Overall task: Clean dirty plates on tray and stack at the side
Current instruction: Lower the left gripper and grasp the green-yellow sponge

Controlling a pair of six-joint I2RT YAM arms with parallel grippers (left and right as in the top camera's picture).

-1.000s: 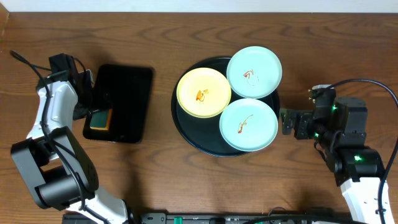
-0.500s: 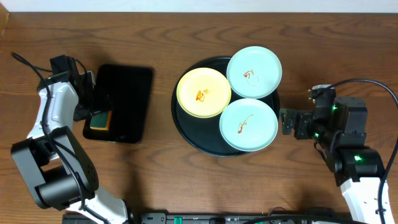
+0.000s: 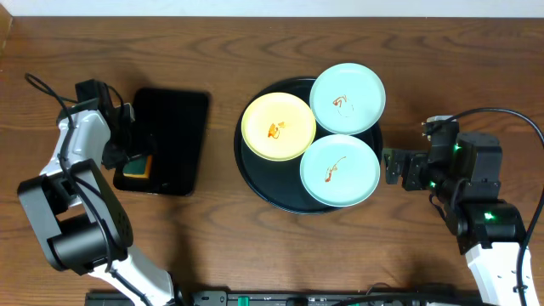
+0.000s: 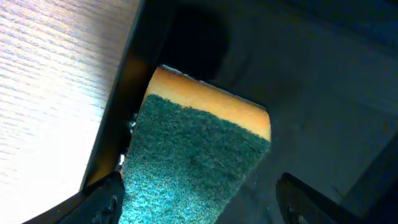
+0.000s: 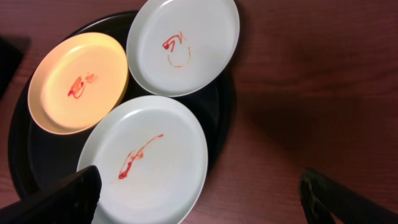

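Observation:
Three plates lie on the round black tray [image 3: 255,185]: a pale yellow plate [image 3: 279,126] at the left, a mint-white plate [image 3: 347,98] at the back right, and another mint-white plate [image 3: 340,170] at the front. Each carries an orange-brown smear. In the right wrist view the yellow plate [image 5: 78,84] and both mint plates [image 5: 183,43] [image 5: 146,158] show clearly. My right gripper [image 3: 393,166] [image 5: 205,205] stands open just right of the tray, holding nothing. My left gripper [image 3: 127,153] [image 4: 199,205] is open, straddling a green-and-orange sponge [image 4: 193,155]; a gap shows at the right finger [image 4: 298,196].
The sponge [image 3: 138,164] lies at the left edge of a rectangular black tray [image 3: 174,127] on the left of the wooden table. Bare wood separates the two trays and lies right of the round tray [image 5: 15,162].
My left arm has shifted slightly to the right above the sponge. The right arm and the plates have not moved.

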